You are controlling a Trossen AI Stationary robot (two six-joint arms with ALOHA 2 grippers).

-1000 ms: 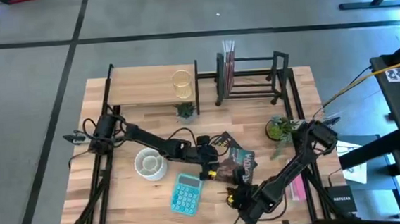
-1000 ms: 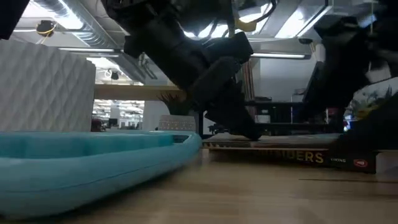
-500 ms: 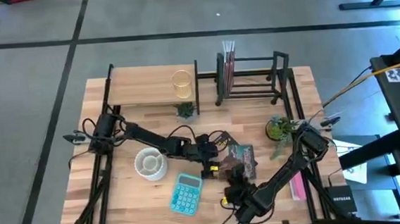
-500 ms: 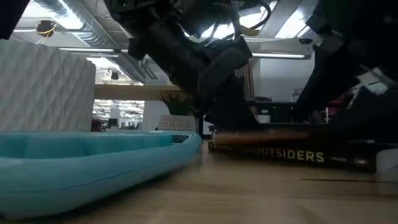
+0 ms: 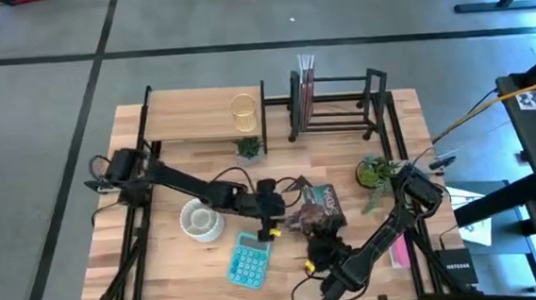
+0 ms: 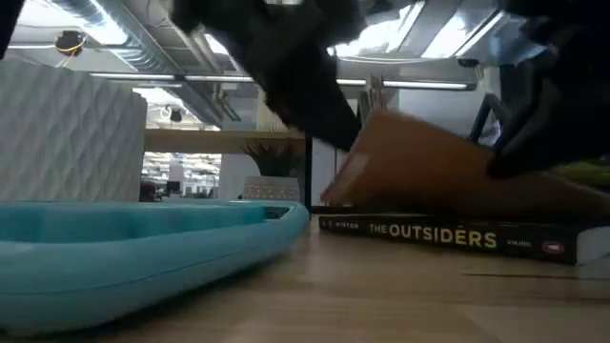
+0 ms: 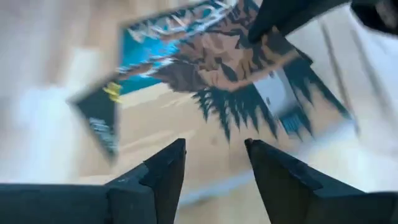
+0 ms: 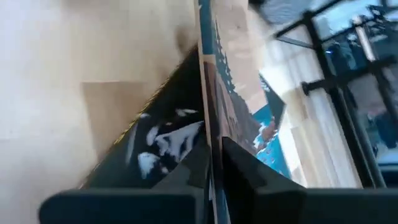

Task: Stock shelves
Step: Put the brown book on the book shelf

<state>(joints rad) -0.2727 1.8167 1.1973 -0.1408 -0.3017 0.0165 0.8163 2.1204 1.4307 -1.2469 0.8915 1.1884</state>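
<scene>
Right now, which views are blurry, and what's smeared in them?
Left wrist view: book and tabletop streaked with motion blur, its own fingers sharp. Low view: the tilted cover and the arm above it smeared, the book's spine sharp; calculator soft, out of focus. Right wrist view: book and tabletop smeared by motion blur. High view: sharp.

The dark spine of the flat-lying paperback book (image 6: 448, 236) reads "THE OUTSIDERS" in pale capitals, with smaller lettering at either end of that spine too fine to read. The box by the right arm reads "NETGEAR".
</scene>
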